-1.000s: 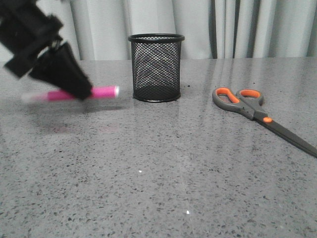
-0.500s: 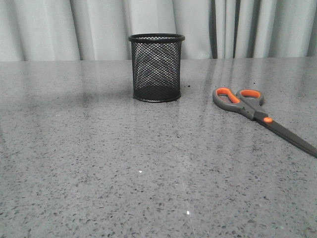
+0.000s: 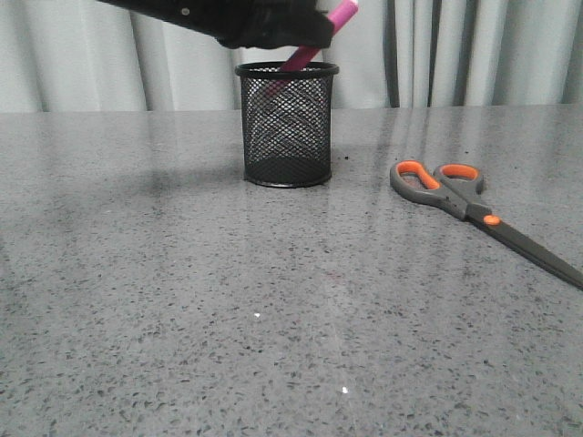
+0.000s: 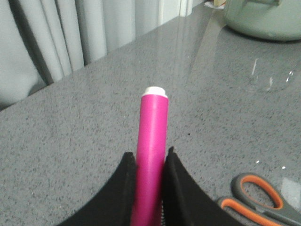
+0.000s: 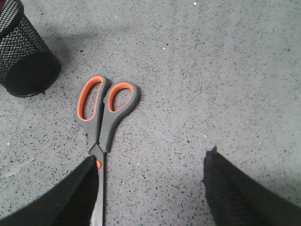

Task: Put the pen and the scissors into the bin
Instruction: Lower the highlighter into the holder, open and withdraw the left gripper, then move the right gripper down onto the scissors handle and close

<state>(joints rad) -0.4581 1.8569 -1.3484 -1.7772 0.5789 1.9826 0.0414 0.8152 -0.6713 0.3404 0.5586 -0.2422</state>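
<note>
- Pen (image 3: 314, 40): tilted over the bin (image 3: 287, 123), lower end inside the rim, upper end up and to the right. Not yet released, so this half of the task reads as nearly done.
- Left end effector (image 4: 149, 162): fingers (image 4: 176, 179) pinched on the pen barrel from both sides; in the front view it hangs just above the bin mouth.
- Pen look: bright pink barrel with a small white end showing in the left wrist view. Cap end is not visible, hidden by the bin mesh or the fingers.
- Scissors (image 3: 469, 205): lying flat on the counter (image 3: 228, 319), well right of the bin, handles toward the bin, blades pointing away toward the near right. Untouched; this half is left to do.
- Scissors look: grey handles lined in orange, orange pivot dot, dark blades shut.
- Right end effector (image 5: 150, 188): spread wide, holding nothing, hovering over the scissors near the pivot in its wrist view.
- Bin: black mesh, upright; nothing but the pen seen in it.
</note>
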